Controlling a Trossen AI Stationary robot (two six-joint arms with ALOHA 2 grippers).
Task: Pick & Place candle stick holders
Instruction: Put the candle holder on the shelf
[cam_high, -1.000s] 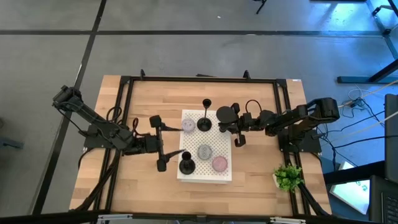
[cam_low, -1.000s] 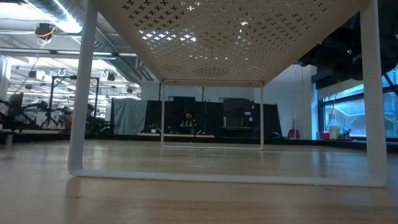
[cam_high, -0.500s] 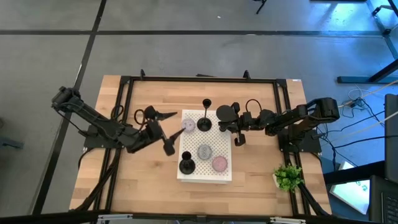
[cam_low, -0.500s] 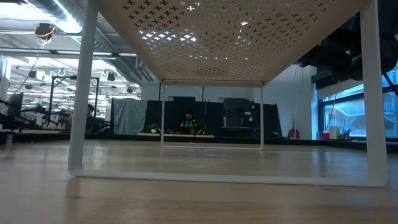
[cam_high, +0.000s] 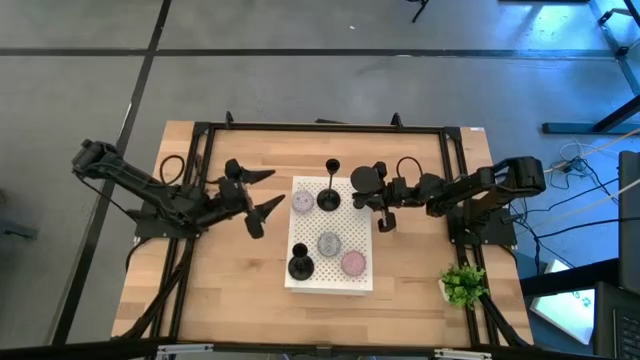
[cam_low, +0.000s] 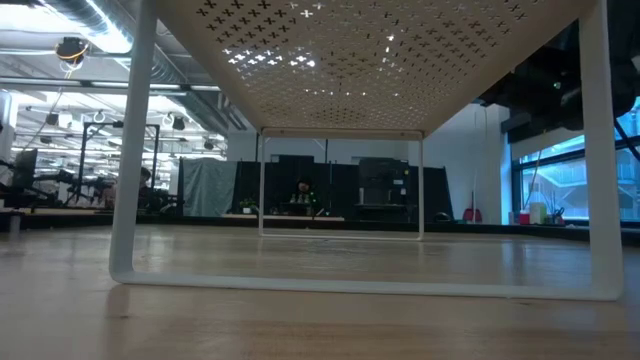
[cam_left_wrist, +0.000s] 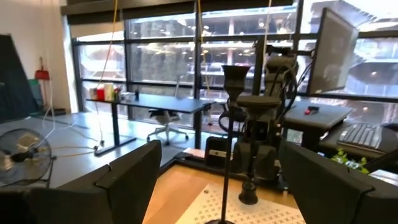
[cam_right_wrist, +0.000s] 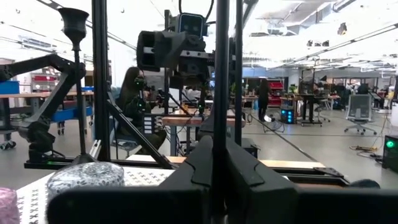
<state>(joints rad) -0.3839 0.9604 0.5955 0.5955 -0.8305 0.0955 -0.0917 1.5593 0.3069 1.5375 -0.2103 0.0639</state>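
Candle stick holders (cam_high: 329, 188) are stood on a white perforated stand (cam_high: 312, 281) set upon a wooden table (cam_high: 410, 285), with a workshop seen beyond. The left gripper (cam_high: 256, 194) is spread wide, empty; the right gripper (cam_high: 375, 210) is clamped on a third holder's stem (cam_right_wrist: 221, 68). No writing can be read.

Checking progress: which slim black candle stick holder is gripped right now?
The holder at the white perforated stand's right edge, clamped by the right gripper; the other two stand free.

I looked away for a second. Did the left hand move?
Yes. The left hand pulled back from the white board, away from the candle holder near its front-left corner, open.
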